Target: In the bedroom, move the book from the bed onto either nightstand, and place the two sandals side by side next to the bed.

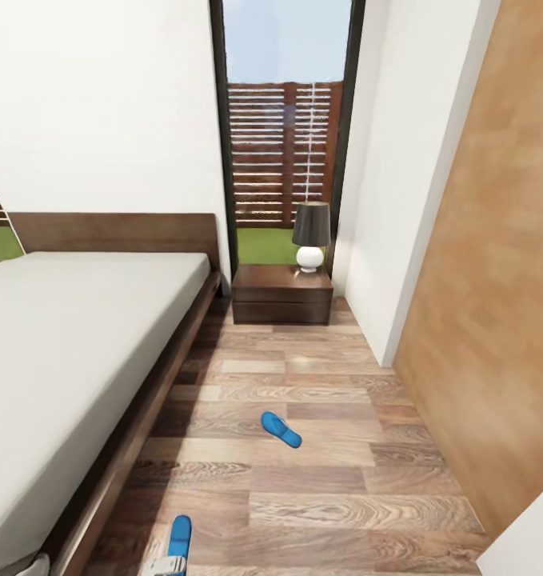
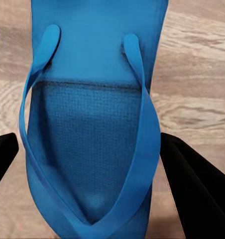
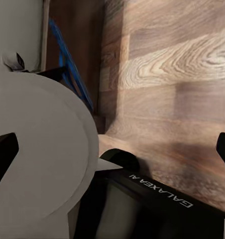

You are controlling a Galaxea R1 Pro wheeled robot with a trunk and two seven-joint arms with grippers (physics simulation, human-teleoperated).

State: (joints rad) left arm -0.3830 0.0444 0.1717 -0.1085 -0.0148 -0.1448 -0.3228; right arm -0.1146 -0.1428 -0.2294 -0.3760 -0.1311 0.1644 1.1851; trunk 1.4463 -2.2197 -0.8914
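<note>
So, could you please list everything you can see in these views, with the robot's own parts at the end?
sandals: two, bright blue; one on the floor mid-aisle, one beside the bed frame between the left jaws
bed: one, grey mattress, dark brown frame, left
nightstand: one, dark brown, under the window
lamp: one, dark shade, white base, on the nightstand
floor: wood planks
left gripper: black jaws either side of the sandal
right gripper: black jaws apart, empty

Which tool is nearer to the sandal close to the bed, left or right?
Left. The left tool straddles the sandal, fingers on both sides. The right tool sits apart, with the sandal farther ahead.
</note>
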